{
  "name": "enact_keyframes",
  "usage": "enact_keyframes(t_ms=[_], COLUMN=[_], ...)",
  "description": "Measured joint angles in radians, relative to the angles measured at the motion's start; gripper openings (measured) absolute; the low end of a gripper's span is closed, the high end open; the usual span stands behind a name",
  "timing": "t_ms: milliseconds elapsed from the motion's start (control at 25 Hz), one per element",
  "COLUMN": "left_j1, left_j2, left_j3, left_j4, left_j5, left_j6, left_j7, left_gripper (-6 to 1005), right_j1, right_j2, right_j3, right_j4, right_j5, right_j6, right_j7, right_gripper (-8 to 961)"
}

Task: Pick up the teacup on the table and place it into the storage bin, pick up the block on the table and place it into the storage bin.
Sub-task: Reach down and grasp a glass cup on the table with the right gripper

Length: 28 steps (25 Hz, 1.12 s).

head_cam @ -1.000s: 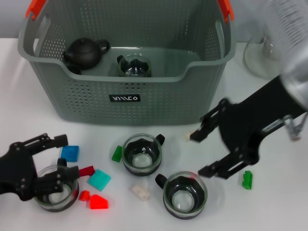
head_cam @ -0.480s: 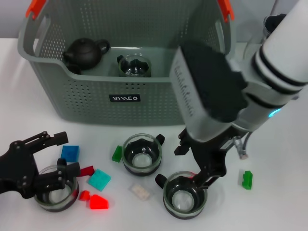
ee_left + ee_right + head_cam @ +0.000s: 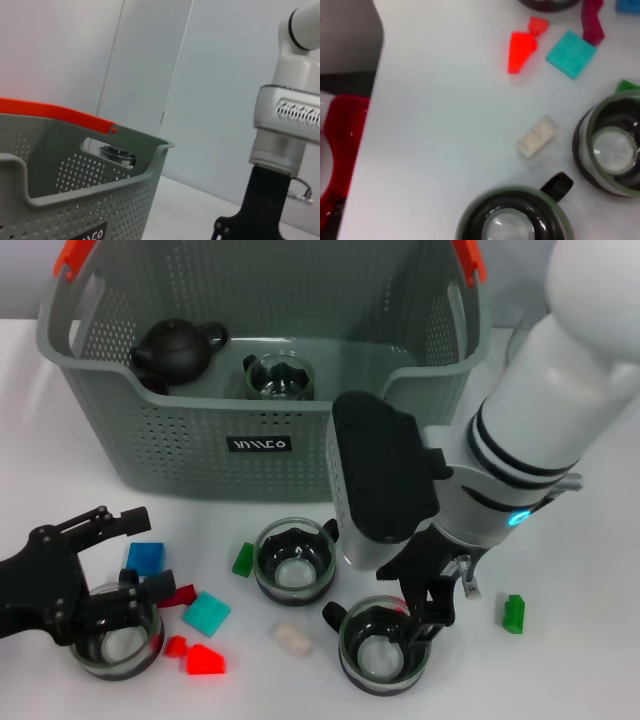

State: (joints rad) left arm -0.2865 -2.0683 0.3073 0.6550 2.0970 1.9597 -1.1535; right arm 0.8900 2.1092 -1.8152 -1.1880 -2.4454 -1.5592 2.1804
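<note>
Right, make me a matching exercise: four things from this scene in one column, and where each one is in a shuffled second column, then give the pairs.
Things:
1. black teapot
2. green block
3. left claw
4. right claw

Places:
A. over the teacup nearest the table's front edge
B. inside the storage bin
C. at the teacup beside the red blocks
D. alone on the table, on the robot's right

Pairs: 1-B, 2-D, 3-C, 4-A
</note>
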Motion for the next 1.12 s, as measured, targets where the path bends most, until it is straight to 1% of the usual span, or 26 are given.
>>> enact_keyframes(t_ms=[320,520,840,1080,1120], left_j1=[-0.001,0.001,0.001,0.001,0.001], left_j2=[-0.001,-0.001,-0.001,-0.001,-0.001], left_j3=[0.0,-0.001,-0.001,-0.001,-0.001], left_j4=[-0.011,-0.013,-0.013,-0.012,-0.012], left_j5=[0.001,0.002,-0.001,-0.002,-0.003], left_j6=[-0.005,-0.014,-0.015,-0.015,-0.015], left_j7=[0.002,0.002,0.002,0.002,0.002], left_gripper=[862,861,859,858,858], right_j1=[0.009,0.019,0.025,0.029,0.029], right_j2=[0.002,0.003,0.003,0.003,0.003], right_j3=[-0.03,-0.041,-0.05,-0.052,-0.052], right_j4=[0.107,0.152,0.176,0.187,0.187], right_j5=[0.001,0.024,0.053,0.053,0.053], right_j6=[0.122,0.148,0.177,0.186,0.186], right_j7=[0.01,0.011,0.02,0.023,0.023], right_gripper=[711,707,701,455,371])
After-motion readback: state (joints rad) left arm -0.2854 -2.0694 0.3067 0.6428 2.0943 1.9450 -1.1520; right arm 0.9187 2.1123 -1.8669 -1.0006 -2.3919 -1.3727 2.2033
